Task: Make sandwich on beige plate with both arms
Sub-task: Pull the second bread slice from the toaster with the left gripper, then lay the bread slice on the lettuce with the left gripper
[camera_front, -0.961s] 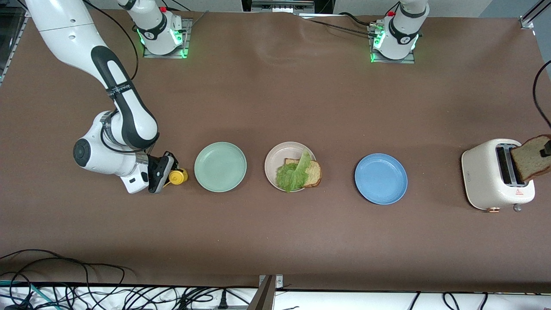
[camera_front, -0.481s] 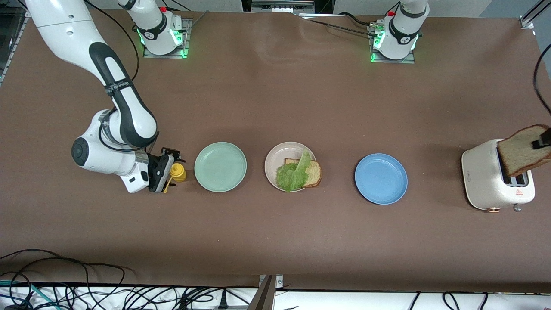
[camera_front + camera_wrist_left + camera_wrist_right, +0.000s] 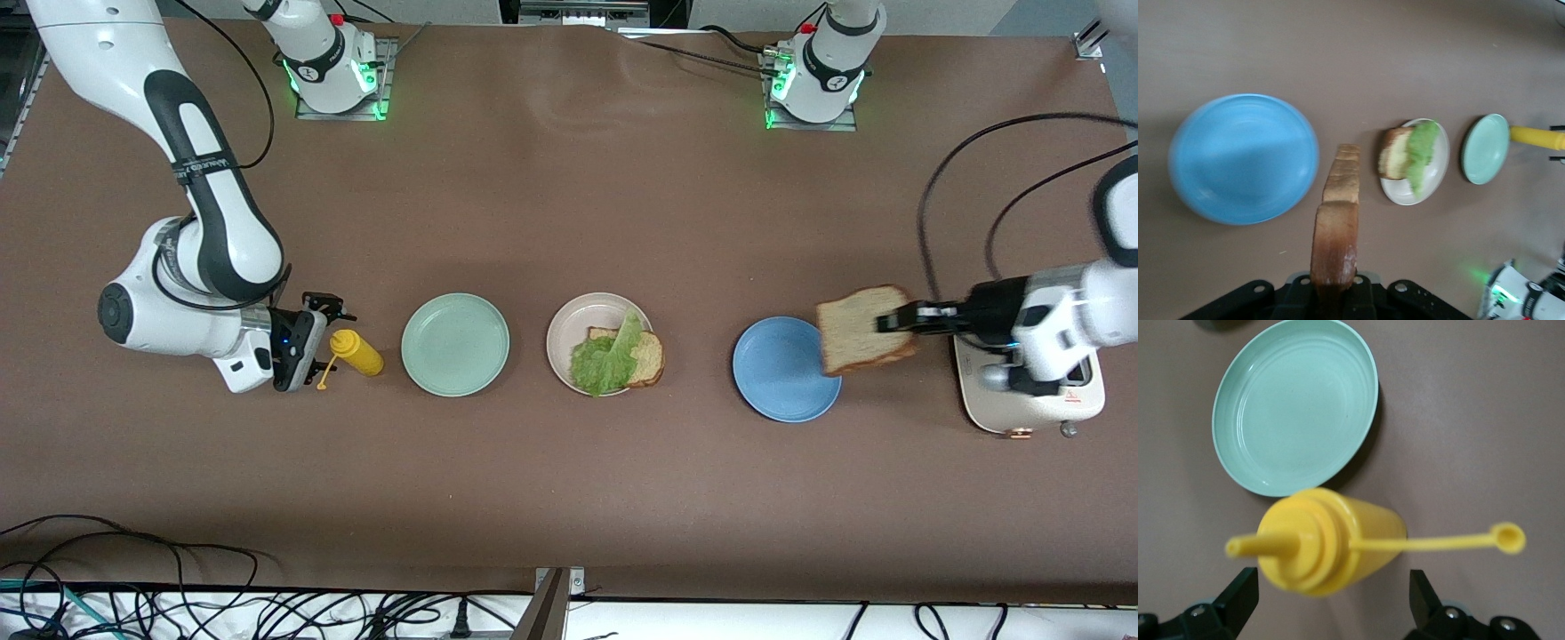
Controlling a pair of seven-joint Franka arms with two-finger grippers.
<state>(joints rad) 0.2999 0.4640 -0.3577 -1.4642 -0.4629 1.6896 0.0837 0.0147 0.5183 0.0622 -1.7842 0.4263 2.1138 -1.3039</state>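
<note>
Gripping a bread slice (image 3: 864, 329), left end effector (image 3: 892, 322) hovers over blue plate (image 3: 773, 378); right end effector (image 3: 1331, 597) released around mustard bottle (image 3: 1328, 543)

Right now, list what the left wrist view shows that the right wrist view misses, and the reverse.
Left wrist only: the bread slice pinched in the left gripper, the blue plate, and the beige plate carrying bread and lettuce.
Right wrist only: the bottle's nozzle end, and its tethered cap.
Both: the green plate, yellow bottle and open right gripper.
</note>
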